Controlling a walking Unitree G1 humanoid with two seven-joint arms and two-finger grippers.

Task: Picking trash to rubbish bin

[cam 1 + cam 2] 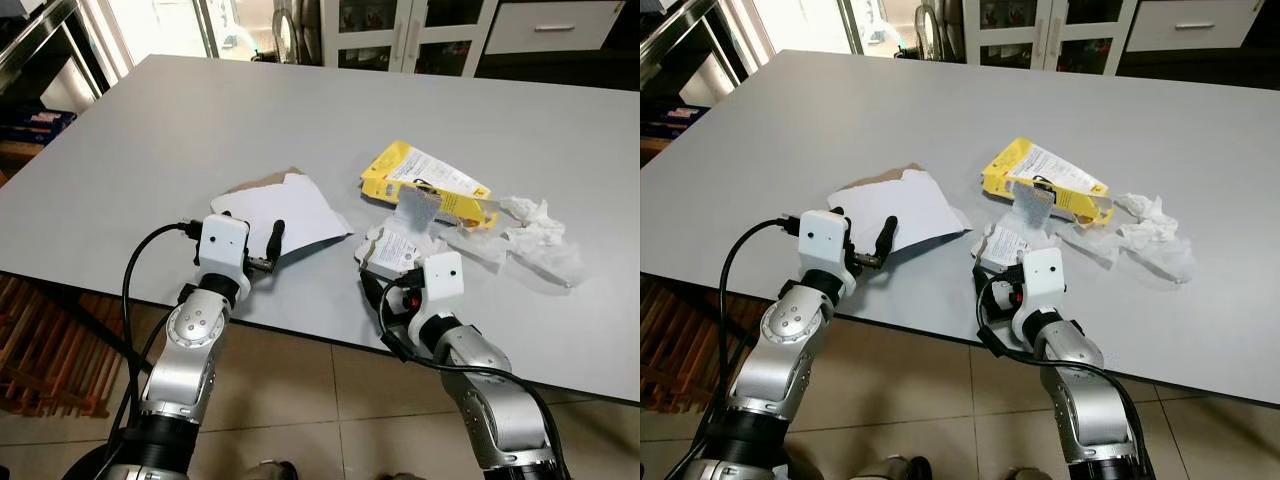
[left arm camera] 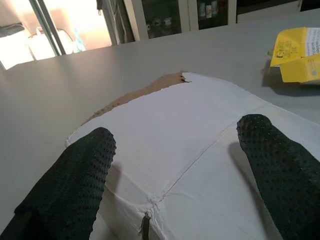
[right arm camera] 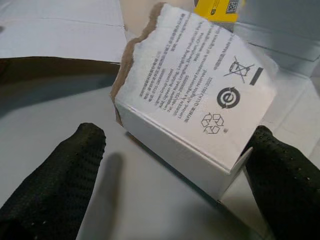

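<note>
One torn box (image 3: 195, 100) shows recycling symbols.

Even, bright indoor light across the grey surface (image 1: 200, 130); daylight enters from the window (image 1: 160, 25) at the far left, where it is overexposed, and blooms pink-white in the left wrist view. Soft shadows lie under the white sheet (image 1: 285, 210) and the yellow box (image 1: 425, 180). Head views are sharp, with slight bowing at the edges. In both wrist views the near fingers (image 2: 75, 185) are softly defocused; print on the torn box (image 3: 195, 95) is legible.
</note>
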